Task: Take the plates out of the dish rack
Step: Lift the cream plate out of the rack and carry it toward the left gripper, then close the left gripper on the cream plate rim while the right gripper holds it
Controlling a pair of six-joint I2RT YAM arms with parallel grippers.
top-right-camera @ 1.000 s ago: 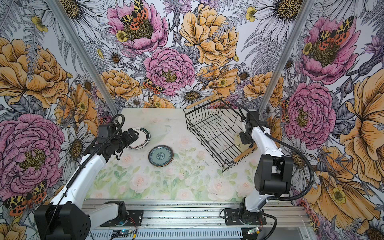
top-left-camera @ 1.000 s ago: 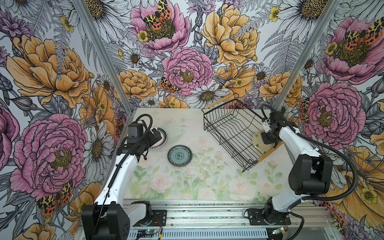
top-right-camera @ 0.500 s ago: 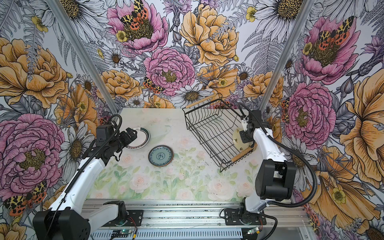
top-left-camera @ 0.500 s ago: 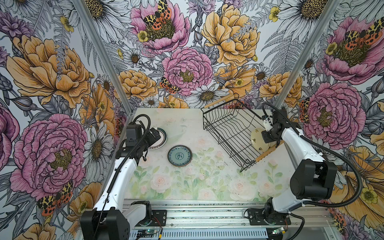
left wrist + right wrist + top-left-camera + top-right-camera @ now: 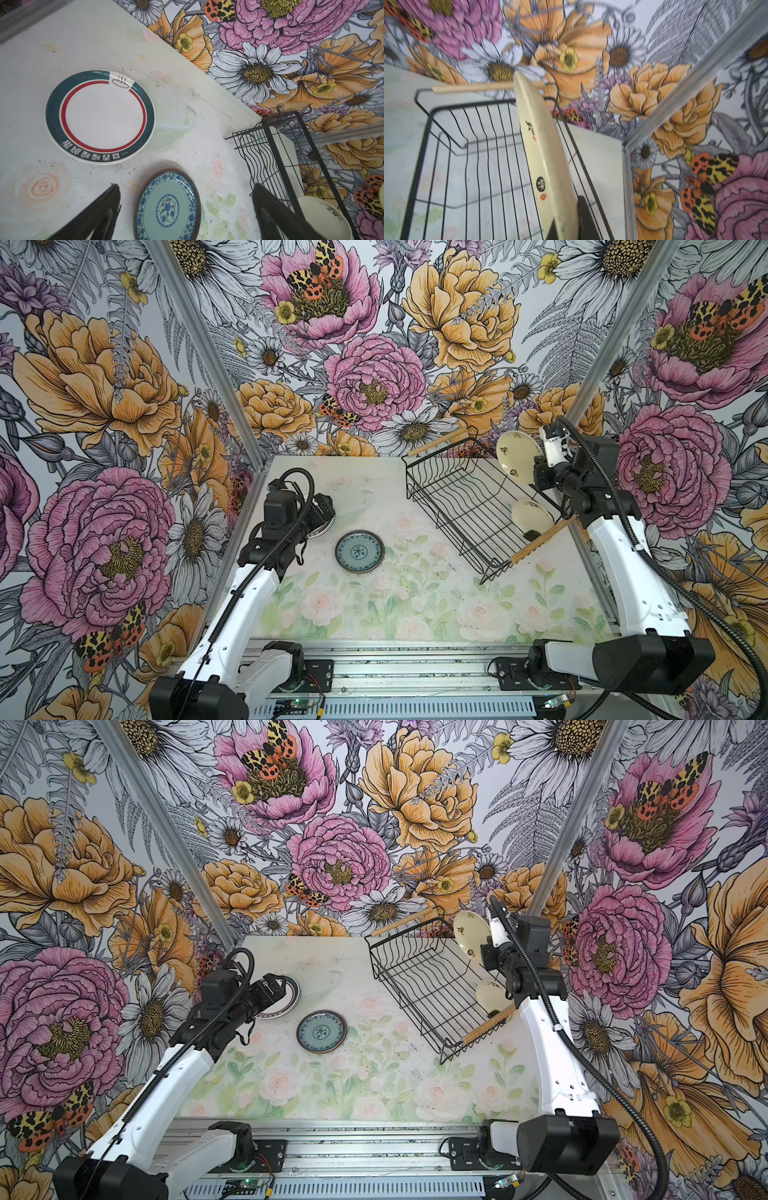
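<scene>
The right fingers [image 5: 586, 224] are clenched on the rim of a round cream plate with small dark marks [image 5: 517, 456], one finger on each face. They hold it on edge in the air at the upper right of both top views, above the far right corner of the rectangular black wire dish rack with light wooden rod handles [image 5: 465, 506]. A second cream plate [image 5: 532, 516] stands inside the rack, near its nearer wooden handle. The left fingers [image 5: 97, 214] are spread wide, released and gripping nothing, above the pale flower-printed worktop [image 5: 374, 614] at centre left. A round teal plate with a blue pattern [image 5: 168, 205] lies flat below the gap between them. A round white plate with a dark green rim [image 5: 99, 116] lies flat beside it, and both are outside the rack.
</scene>
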